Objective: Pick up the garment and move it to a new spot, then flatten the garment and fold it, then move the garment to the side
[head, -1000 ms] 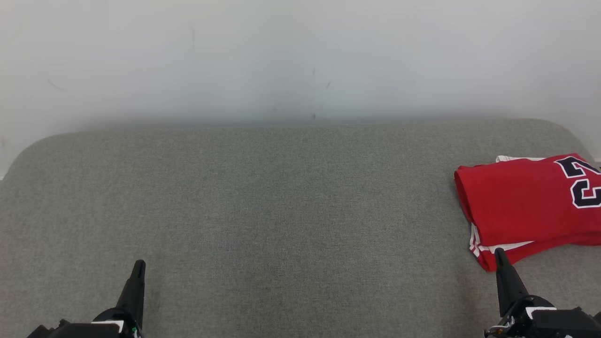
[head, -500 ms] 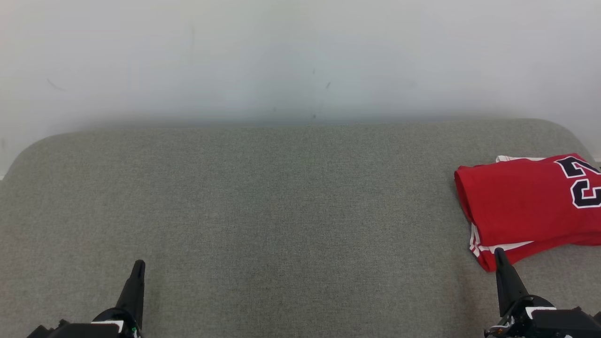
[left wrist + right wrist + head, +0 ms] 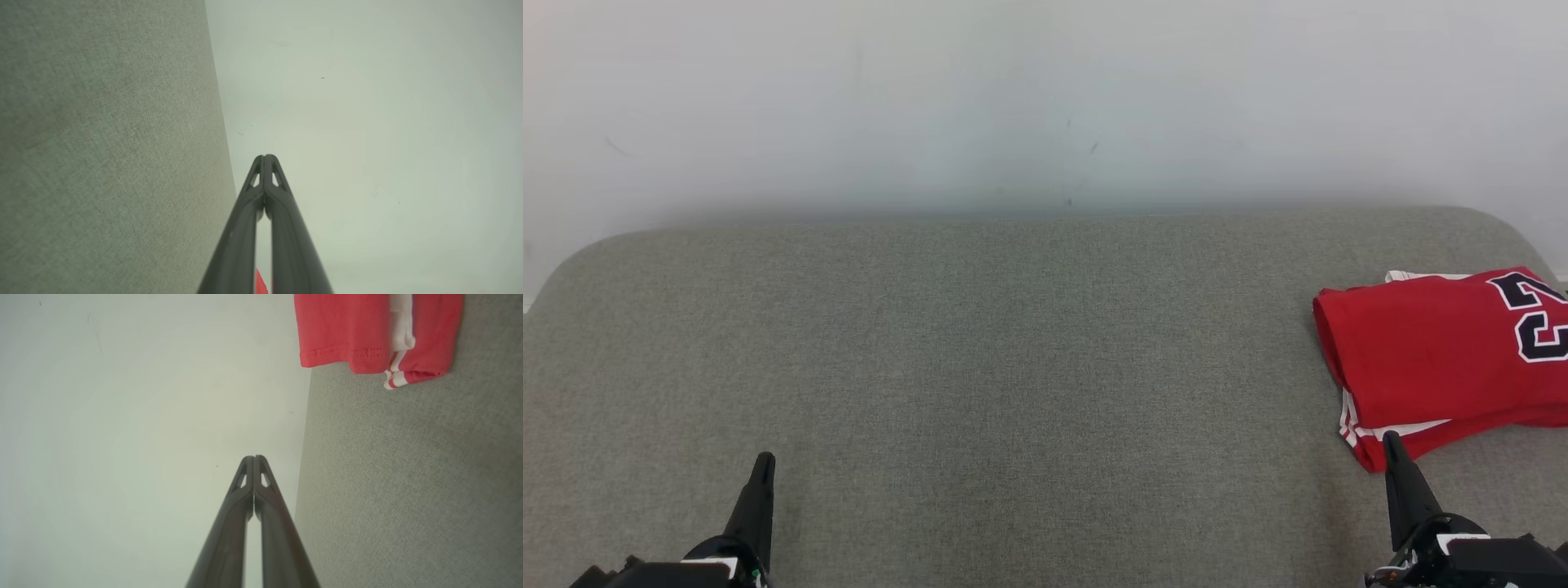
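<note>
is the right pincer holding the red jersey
No, the right pincer is shut empty, with the red jersey lying clear of it.

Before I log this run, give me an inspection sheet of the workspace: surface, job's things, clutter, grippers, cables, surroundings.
Surface: grey fabric surface, flat, with rounded far corners.
Job's things: red garment, folded, with white trim and a dark number, lying at the right side and cut off by the head view's edge.
Clutter: nothing seen.
Grippers: left gripper shut, empty; right gripper shut, empty, short of the garment in its wrist view.
Cables: thin wires at the base of the right gripper.
Surroundings: pale wall behind, with a few small dark marks.
</note>
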